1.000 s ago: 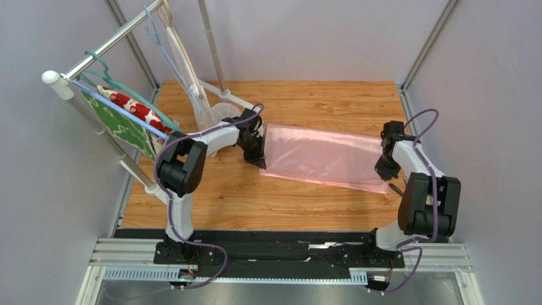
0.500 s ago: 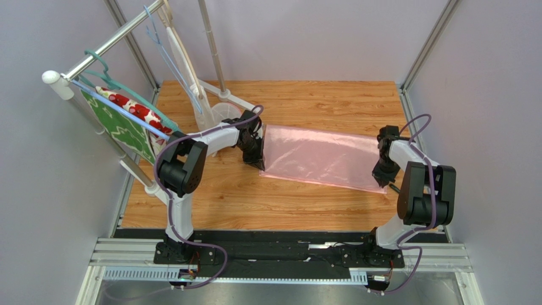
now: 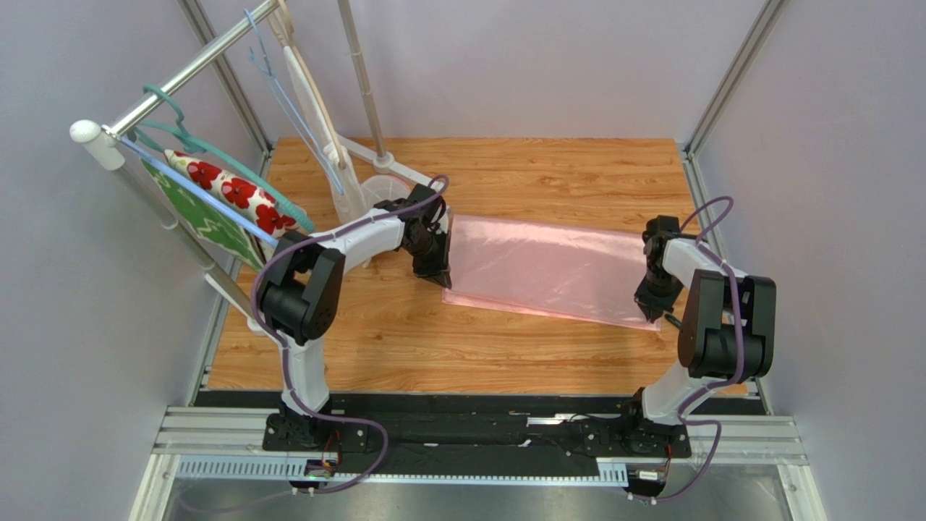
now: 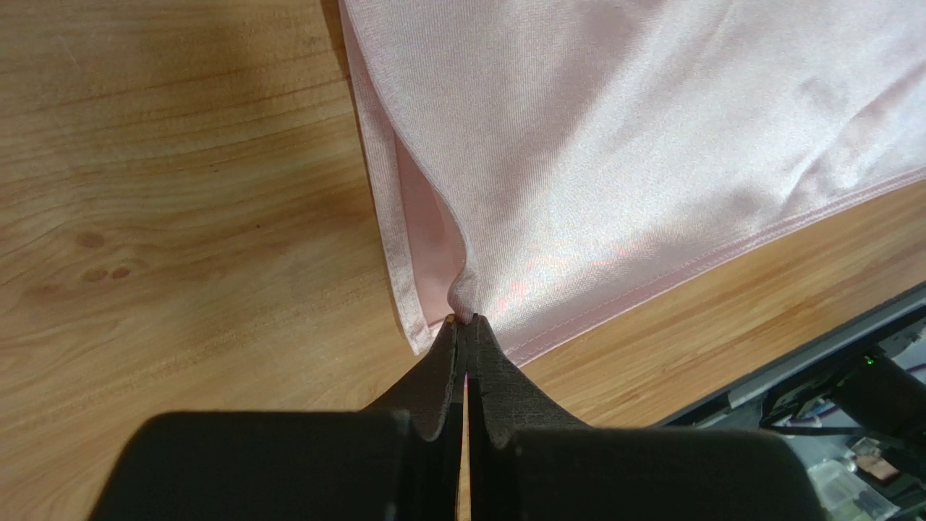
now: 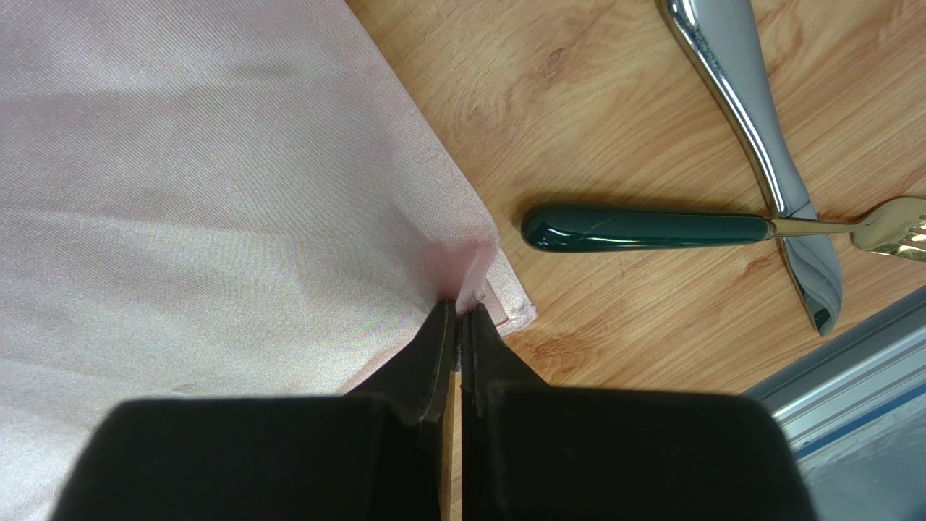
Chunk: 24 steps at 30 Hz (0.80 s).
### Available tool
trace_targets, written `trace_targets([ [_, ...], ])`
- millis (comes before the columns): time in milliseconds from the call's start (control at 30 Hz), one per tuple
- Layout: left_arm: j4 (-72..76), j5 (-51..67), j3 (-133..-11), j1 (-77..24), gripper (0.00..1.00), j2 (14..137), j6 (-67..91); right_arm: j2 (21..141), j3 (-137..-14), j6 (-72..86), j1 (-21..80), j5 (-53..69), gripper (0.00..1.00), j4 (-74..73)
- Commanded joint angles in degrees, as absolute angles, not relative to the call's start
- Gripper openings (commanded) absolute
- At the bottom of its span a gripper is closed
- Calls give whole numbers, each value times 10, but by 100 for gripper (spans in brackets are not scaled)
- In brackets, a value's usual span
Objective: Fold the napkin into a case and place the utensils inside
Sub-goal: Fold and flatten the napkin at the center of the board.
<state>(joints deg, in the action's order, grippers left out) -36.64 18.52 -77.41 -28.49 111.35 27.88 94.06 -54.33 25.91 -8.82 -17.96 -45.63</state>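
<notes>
Thin light-pink cloth napkin [image 3: 543,269] lies doubled as a long band across the wooden worktop [image 3: 413,337], its near-left corner pinched in the closed left end effector [image 4: 465,326], its near-right corner pinched in the closed right end effector [image 5: 457,315], just beside slim metal utensils [image 5: 750,119].

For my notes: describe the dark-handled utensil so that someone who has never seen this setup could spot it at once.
On the wooden table, go to the corner of the pink napkin pinched by the right gripper. Just beyond that corner lies the dark-handled utensil, crossing an all-silver piece. Only it has a glossy dark green handle and a gold-coloured front end.
</notes>
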Motion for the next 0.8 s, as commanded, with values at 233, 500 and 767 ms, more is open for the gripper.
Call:
trace_targets([
  [233, -377, 191, -758, -287, 0, 1079, 269, 952, -551, 268, -91, -192, 0, -440],
  [500, -376, 171, -752, -287, 0, 1099, 265, 956, -554, 267, -91, -190, 0, -439],
  [767, -372, 163, -734, -290, 0, 1122, 267, 965, -559, 268, -91, -185, 0, -435],
])
